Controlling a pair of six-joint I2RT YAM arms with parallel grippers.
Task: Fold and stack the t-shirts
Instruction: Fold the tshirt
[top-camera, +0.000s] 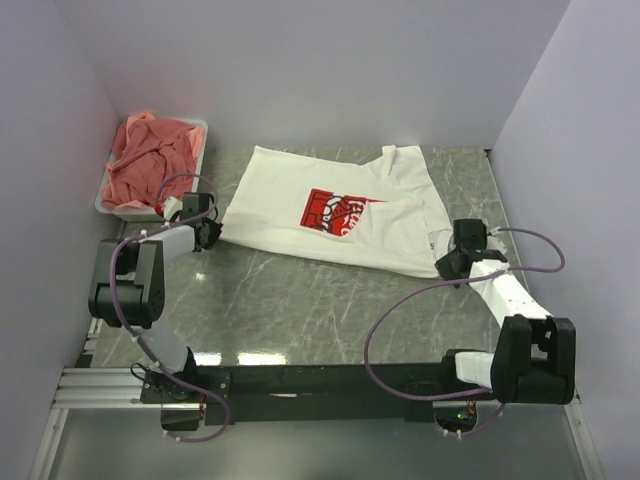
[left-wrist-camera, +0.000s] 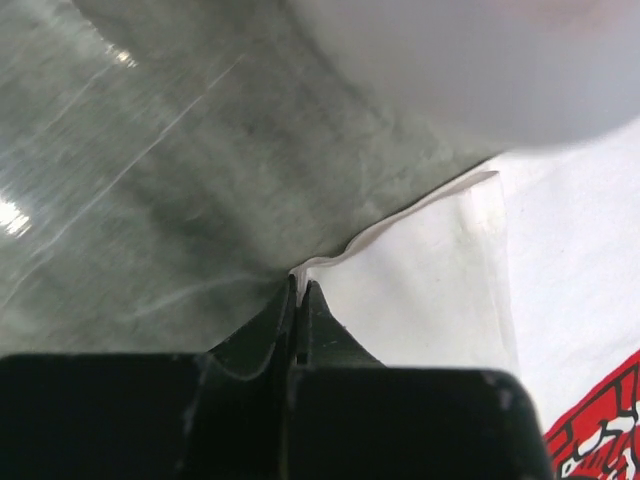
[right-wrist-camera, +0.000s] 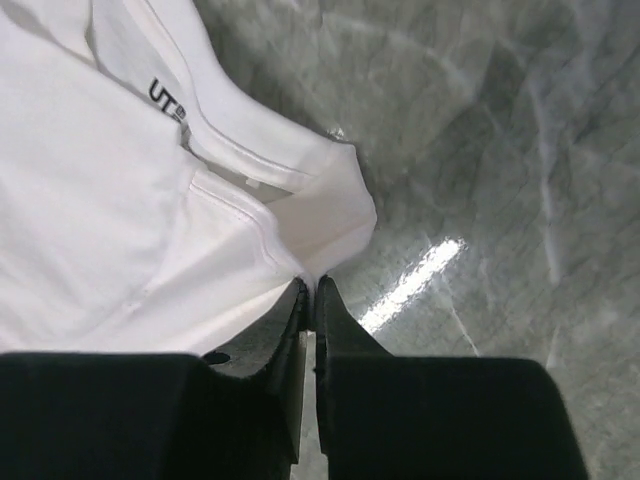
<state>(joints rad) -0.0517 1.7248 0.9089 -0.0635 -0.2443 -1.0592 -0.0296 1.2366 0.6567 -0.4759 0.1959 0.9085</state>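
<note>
I reckon I've barely started: the white cloth t-shirt with the red chest print (top-camera: 330, 215) lies spread on the grey marble-look table (top-camera: 300, 310), my left gripper (left-wrist-camera: 299, 292) and right gripper (right-wrist-camera: 311, 292) each pinched on its edge, with the crumpled salmon-pink shirts (top-camera: 150, 165) waiting in the white plastic tub (top-camera: 103, 195) and nothing stacked.

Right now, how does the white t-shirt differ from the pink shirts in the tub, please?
The white t-shirt lies spread on the table; the pink shirts sit bunched in the tub. The white t-shirt bears a red print; the pink shirts none. Left hand and right hand pinch the white t-shirt, not the pink shirts. Both are cloth.
</note>
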